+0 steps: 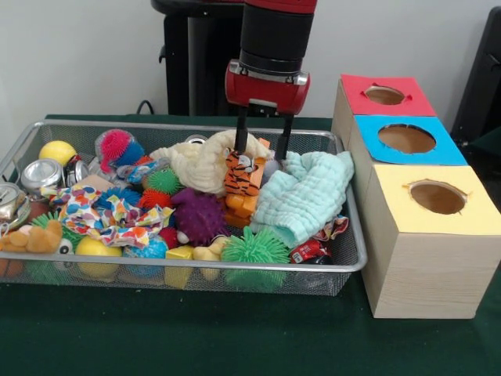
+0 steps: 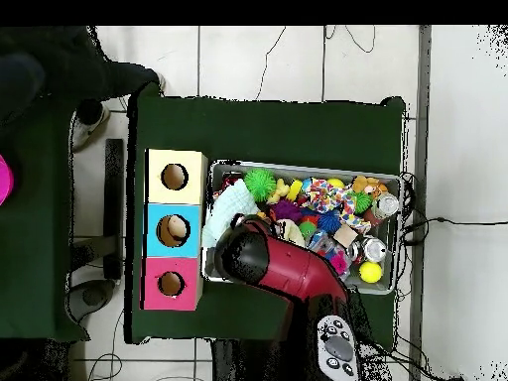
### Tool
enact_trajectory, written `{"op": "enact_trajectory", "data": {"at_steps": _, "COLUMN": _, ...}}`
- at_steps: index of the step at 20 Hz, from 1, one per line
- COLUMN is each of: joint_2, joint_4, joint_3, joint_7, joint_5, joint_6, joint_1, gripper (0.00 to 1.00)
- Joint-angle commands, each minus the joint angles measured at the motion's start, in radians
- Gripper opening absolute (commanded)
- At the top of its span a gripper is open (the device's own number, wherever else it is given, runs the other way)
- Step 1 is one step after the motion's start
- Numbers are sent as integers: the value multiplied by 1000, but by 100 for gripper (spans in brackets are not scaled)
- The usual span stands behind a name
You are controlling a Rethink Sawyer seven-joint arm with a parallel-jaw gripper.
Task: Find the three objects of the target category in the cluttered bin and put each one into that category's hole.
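Observation:
The silver wire-mesh bin (image 1: pixel 354 252) is full of toys and also shows in the overhead view (image 2: pixel 400 230). My gripper (image 1: pixel 260 157) is open and low over the bin's back right part. Its fingers (image 1: pixel 283 141) stand behind and to the right of the orange black-striped tiger plush (image 1: pixel 241 175), which sits upright on the pile. The left finger is close to the tiger's head. The pale yellow duck-like plush (image 1: pixel 207 252) lies at the front rim. The orange-tan plush (image 1: pixel 33 238) lies at the front left corner. In the overhead view my red arm (image 2: pixel 283 266) hides the gripper and the tiger.
Three wooden boxes with round holes stand right of the bin: red top (image 1: pixel 385 95), blue top (image 1: pixel 407 139), yellow top (image 1: pixel 438 197). A mint cloth (image 1: pixel 307 196), a cream knitted cloth (image 1: pixel 202 164), spiky balls (image 1: pixel 254 249) and cans (image 1: pixel 41 174) crowd the bin. A person's dark sleeve (image 2: pixel 69 69) shows in the overhead view.

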Motion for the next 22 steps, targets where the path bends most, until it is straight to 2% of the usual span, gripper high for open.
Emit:
{"op": "enact_trajectory", "data": {"at_steps": 1, "joint_2": 5, "joint_4": -52, "joint_3": 5, "joint_7": 216, "joint_5": 48, "joint_6": 117, "joint_1": 17, "gripper": 100}}
{"op": "enact_trajectory", "data": {"at_steps": 5, "joint_2": 24, "joint_4": -52, "joint_3": -30, "joint_7": 231, "joint_5": 52, "joint_6": 126, "joint_1": 45, "gripper": 100}}
{"op": "enact_trajectory", "data": {"at_steps": 8, "joint_2": 61, "joint_4": -7, "joint_3": 13, "joint_7": 215, "joint_5": 43, "joint_6": 43, "joint_1": 10, "gripper": 100}}
{"op": "enact_trajectory", "data": {"at_steps": 11, "joint_2": 59, "joint_4": -2, "joint_3": 23, "joint_7": 223, "joint_5": 46, "joint_6": 10, "joint_1": 10, "gripper": 100}}
{"op": "enact_trajectory", "data": {"at_steps": 19, "joint_2": 47, "joint_4": -84, "joint_3": -10, "joint_7": 180, "joint_5": 24, "joint_6": 39, "joint_1": 17, "gripper": 100}}
{"op": "enact_trajectory", "data": {"at_steps": 22, "joint_2": 77, "joint_4": -140, "joint_3": -24, "joint_7": 136, "joint_5": -7, "joint_6": 55, "joint_1": 19, "gripper": 100}}
